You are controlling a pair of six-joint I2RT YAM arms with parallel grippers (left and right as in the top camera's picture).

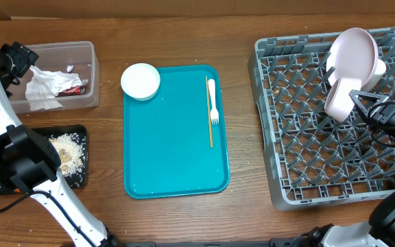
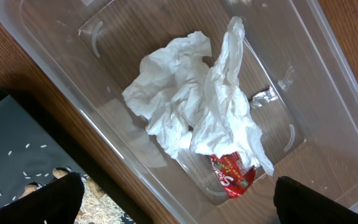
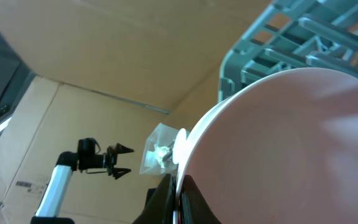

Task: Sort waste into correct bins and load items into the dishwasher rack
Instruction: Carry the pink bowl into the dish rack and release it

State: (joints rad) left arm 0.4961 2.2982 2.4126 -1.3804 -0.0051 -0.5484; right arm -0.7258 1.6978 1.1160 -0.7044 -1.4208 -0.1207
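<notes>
At the right side of the worktop (image 1: pixel 245 137), the grey dishwasher rack (image 1: pixel 307 165) holds a white round plate (image 1: pixel 354 49) leaning on edge in its far corner. Just in front of the plate, a small white bowl (image 1: pixel 338 99) is held tilted above the pegs. The right tool (image 3: pixel 178 196) is clenched on this bowl's rim; its wrist camera shows both fingers pinched together over the thin white edge. Another white dish peeks out behind the plate, too hidden to name.

A teal serving tray (image 1: pixel 170 137) lies mid-worktop. A second small white bowl (image 1: pixel 140 81) sits upright on the tray's far left corner. Toward the right edge lie a white plastic fork (image 1: pixel 212 99) and a thin wooden stick (image 1: pixel 209 113), side by side and parallel; I cannot tell if they touch.

Far left, the clear plastic tub (image 1: pixel 91 75) contains crumpled white paper napkins (image 2: pixel 191 106) with a small red-and-white wrapper (image 2: pixel 232 174) partly tucked under them. The left tool (image 2: pixel 179 198) hangs over this tub, released, its fingers spread wide with nothing between them. Just beside the tub, nearer the robot, the black tray (image 1: pixel 79 180) carries a heap of beige food scraps (image 1: pixel 67 151), with a few loose grains scattered on its dark floor.
</notes>
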